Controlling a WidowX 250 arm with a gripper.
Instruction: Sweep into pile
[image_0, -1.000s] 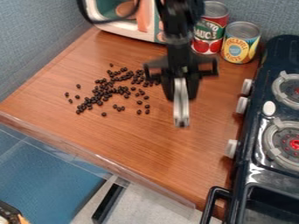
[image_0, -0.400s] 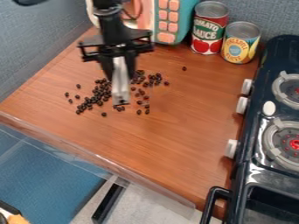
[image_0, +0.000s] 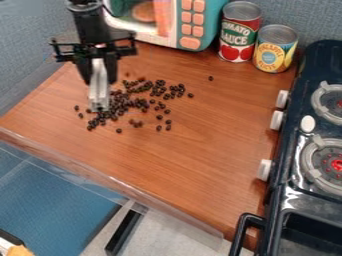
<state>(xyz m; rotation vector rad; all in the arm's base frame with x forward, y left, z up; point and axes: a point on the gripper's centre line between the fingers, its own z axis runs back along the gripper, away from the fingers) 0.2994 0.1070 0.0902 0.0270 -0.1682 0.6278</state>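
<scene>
My hand (image_0: 99, 107) is clenched, its silvery fingers together, in the left part of the frame at the left side of the scattered black beans (image_0: 119, 107). They lie loosely across the table (image_0: 200, 150), left of centre, with one bean (image_0: 210, 78) apart in the upper middle, below the red can (image_0: 239, 32).

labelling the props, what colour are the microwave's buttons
The buttons are salmon pink, on a teal panel; the camera view shows them best.
</scene>
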